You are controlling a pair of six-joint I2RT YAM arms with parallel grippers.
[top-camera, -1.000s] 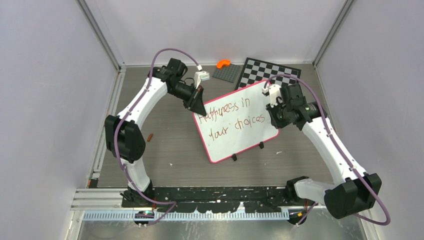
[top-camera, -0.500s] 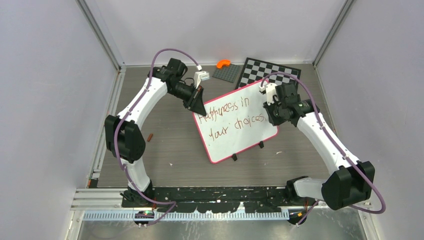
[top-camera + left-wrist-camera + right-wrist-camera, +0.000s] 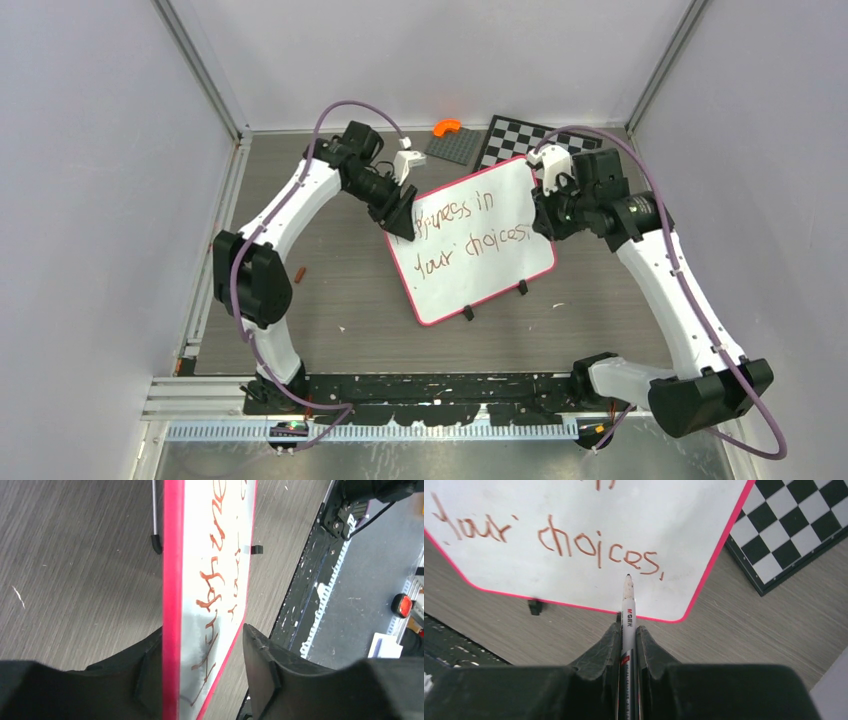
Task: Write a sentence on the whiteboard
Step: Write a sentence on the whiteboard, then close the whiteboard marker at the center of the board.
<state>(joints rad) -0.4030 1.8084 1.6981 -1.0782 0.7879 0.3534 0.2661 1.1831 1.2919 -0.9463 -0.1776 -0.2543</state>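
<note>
At the near edge of the tabletop [image 3: 340, 300], a black mounting rail [image 3: 440, 388] carries the bases of two white robot arms. A small red-brown object [image 3: 301, 273] lies alone on the grey wood-grain surface near the left arm's elbow.

In the middle of the tabletop is the whiteboard [image 3: 480, 270], white with a pink-red frame and turned at an angle. Small black clip feet show along its near edge. The sentence [image 3: 470, 235] is written across it in red-brown marker on two lines. The lower line reads "your choices" with a comma after it. The upper line ends in "in", and its first letters are hidden in the overhead view by the left end effector [image 3: 400, 213].

The left end effector has its fingers loosely around the board's left far corner. The left wrist view shows one finger [image 3: 145, 680] against the pink frame and the other finger [image 3: 260, 665] on the written side, with the board between them.

The right end effector [image 3: 548, 215] hangs over the board's right edge. It is clamped narrowly around a white marker [image 3: 628, 607]. The marker's dark tip points at the board just below the word "choices". I cannot tell whether the tip touches the surface.

At the far side, a black-and-white chessboard [image 3: 545, 138] lies flat, with the whiteboard's far right corner overlapping it. Beside it to the left is a dark grey plate [image 3: 455, 148] with a small orange piece [image 3: 447, 127] on its far edge.
</note>
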